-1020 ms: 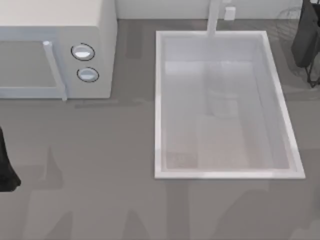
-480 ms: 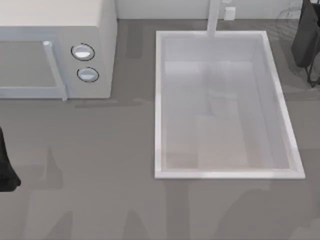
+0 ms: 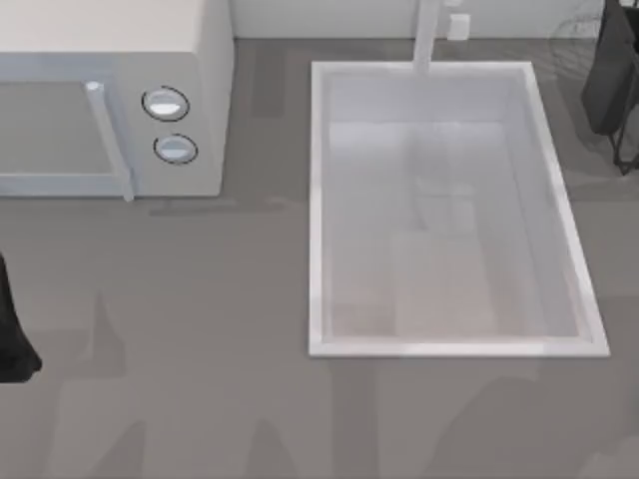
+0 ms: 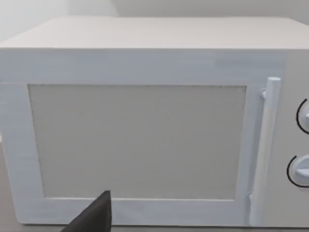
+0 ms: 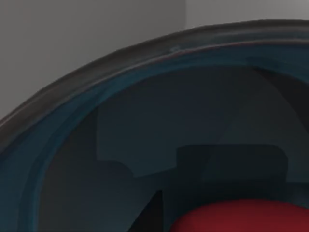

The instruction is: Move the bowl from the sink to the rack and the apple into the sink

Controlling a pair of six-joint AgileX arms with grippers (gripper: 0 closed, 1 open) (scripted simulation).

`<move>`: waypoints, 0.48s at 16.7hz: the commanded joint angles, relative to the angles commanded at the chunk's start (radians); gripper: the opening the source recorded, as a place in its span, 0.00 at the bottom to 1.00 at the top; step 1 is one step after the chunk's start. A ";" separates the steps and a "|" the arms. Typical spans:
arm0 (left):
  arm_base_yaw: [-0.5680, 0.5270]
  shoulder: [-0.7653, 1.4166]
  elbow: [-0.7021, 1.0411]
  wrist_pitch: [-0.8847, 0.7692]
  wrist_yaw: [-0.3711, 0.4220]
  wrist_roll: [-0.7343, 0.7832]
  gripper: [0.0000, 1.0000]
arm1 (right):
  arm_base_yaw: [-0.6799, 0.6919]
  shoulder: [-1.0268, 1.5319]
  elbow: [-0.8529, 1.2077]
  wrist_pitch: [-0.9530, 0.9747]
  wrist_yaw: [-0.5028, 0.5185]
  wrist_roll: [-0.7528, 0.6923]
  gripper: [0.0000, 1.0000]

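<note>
The sink (image 3: 315, 200) is a large white basin right of the table's middle, and nothing lies in it. My right arm (image 3: 611, 80) hangs at the far right back corner, over the faint grey wires of the rack (image 3: 576, 35). In the right wrist view the bowl (image 5: 145, 135) is very close, showing its blue wall, dark inside and thin reddish rim line. The red apple (image 5: 241, 217) sits low in front of the bowl's dark inside; whether it lies in the bowl I cannot tell. My left arm (image 3: 10, 339) is parked at the table's left edge.
A white microwave (image 3: 120, 40) with two knobs stands at the back left; its door (image 4: 140, 140) faces the left wrist camera. The white faucet post (image 3: 427, 35) rises behind the sink. Bare grey tabletop (image 3: 200, 349) spreads in front.
</note>
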 joint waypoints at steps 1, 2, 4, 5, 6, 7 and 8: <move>0.000 0.000 0.000 0.000 0.000 0.000 1.00 | -0.001 -0.004 0.013 -0.013 0.001 -0.001 0.00; 0.000 0.000 0.000 0.000 0.000 0.000 1.00 | -0.001 -0.012 0.036 -0.037 0.002 -0.002 0.00; 0.000 0.000 0.000 0.000 0.000 0.000 1.00 | 0.000 -0.035 0.087 -0.112 0.002 -0.006 0.00; 0.000 0.000 0.000 0.000 0.000 0.000 1.00 | 0.001 -0.047 0.115 -0.163 0.002 -0.007 0.00; 0.000 0.000 0.000 0.000 0.000 0.000 1.00 | 0.000 -0.059 0.142 -0.218 0.002 -0.007 0.00; 0.000 0.000 0.000 0.000 0.000 0.000 1.00 | -0.001 -0.072 0.168 -0.271 0.003 -0.007 0.00; 0.000 0.000 0.000 0.000 0.000 0.000 1.00 | -0.003 -0.086 0.195 -0.318 0.002 -0.006 0.00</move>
